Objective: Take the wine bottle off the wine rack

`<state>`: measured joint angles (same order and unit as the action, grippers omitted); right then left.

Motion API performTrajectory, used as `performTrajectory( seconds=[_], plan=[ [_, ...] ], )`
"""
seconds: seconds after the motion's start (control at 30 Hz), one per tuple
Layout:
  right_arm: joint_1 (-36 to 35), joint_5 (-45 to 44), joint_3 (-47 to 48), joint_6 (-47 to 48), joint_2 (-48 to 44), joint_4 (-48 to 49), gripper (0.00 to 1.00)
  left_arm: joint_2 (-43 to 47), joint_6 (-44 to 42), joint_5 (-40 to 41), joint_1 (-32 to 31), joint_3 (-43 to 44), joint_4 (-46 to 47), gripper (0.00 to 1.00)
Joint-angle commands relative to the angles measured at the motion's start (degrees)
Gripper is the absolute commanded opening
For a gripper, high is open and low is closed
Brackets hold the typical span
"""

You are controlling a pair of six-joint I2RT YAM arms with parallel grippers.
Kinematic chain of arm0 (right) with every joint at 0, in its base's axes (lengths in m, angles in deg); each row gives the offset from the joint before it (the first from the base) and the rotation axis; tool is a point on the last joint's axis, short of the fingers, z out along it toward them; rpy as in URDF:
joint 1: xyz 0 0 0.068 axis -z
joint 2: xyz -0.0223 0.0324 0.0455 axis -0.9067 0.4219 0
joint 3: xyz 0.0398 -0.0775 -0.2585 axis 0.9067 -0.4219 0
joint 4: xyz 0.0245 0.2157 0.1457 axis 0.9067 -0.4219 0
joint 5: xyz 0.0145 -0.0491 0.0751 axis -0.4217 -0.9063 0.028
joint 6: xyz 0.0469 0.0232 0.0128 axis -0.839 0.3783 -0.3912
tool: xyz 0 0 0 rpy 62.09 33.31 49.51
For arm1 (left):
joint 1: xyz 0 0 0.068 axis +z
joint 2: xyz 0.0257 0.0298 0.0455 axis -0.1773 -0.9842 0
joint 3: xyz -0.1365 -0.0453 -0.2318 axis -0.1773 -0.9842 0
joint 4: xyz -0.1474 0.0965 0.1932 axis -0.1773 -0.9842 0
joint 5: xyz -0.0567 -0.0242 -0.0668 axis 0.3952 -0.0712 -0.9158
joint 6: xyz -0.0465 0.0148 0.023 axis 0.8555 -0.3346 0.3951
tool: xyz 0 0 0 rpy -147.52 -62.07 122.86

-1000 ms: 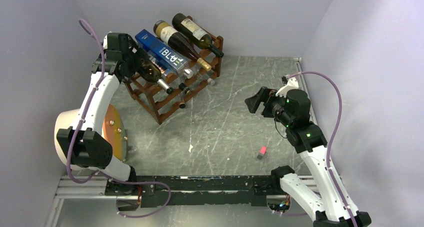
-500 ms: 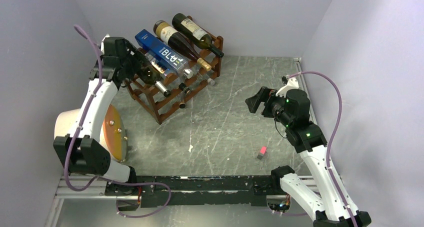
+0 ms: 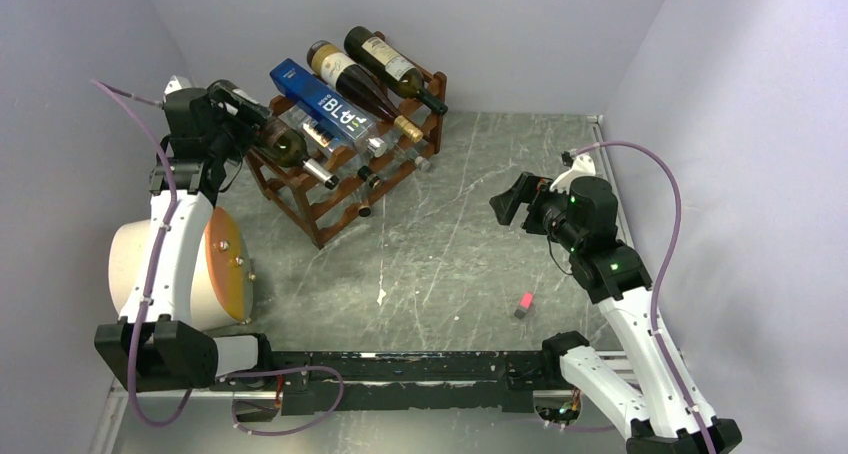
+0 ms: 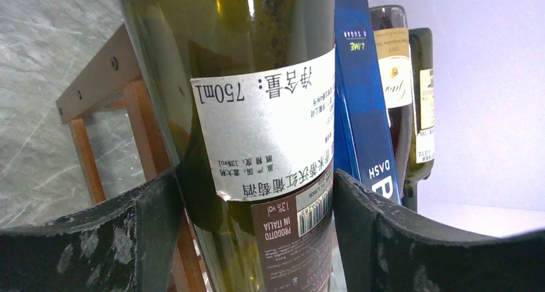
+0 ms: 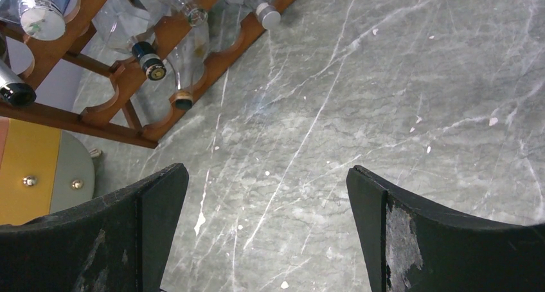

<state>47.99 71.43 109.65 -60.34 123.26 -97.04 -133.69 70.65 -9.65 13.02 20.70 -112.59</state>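
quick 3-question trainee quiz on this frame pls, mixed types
1. True or false: the right gripper holds a bottle.
2. The left gripper is shut on: A) blue box B) green bottle C) nothing.
3. Name the small loose thing on the table.

Key
1. False: its jaws are open with only bare table between them.
2. B: a finger presses each side of the glass.
3. Pink block.

Small red block (image 3: pixel 524 305) on grey marbled table (image 3: pixel 460 254); white drum (image 3: pixel 225 271), copper-faced, near left wall.
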Motion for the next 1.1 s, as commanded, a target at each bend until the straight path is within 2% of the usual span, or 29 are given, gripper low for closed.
performTrajectory(
  seconds=[0.0,0.23,0.43,0.8,1.07],
  plan=[
    [-0.33,-0.01,-0.47,-0.07,0.13,1.83,1.0,2.38,-0.86,-4.18,0.66,0.38,5.32,0.16],
    [-0.27,-0.51,-0.63,1.0,1.06,1.45,1.0,5.8,-1.51,-5.37,1.62,0.91,4.28,0.07],
    [-0.34,-0.04,-1.72,1.41,1.55,2.71,1.0,8.85,-3.83,-6.41,2.26,1.3,4.07,0.07],
    [-0.31,1.77,-2.62,2.14,2.82,4.14,1.0,8.7,-2.7,-9.63,3.11,0.3,5.11,0.07],
    [-0.41,7.61,-2.53,7.01,4.75,6.77,1.0,9.62,-2.93,-14.85,3.69,4.92,2.27,0.07]
  ],
)
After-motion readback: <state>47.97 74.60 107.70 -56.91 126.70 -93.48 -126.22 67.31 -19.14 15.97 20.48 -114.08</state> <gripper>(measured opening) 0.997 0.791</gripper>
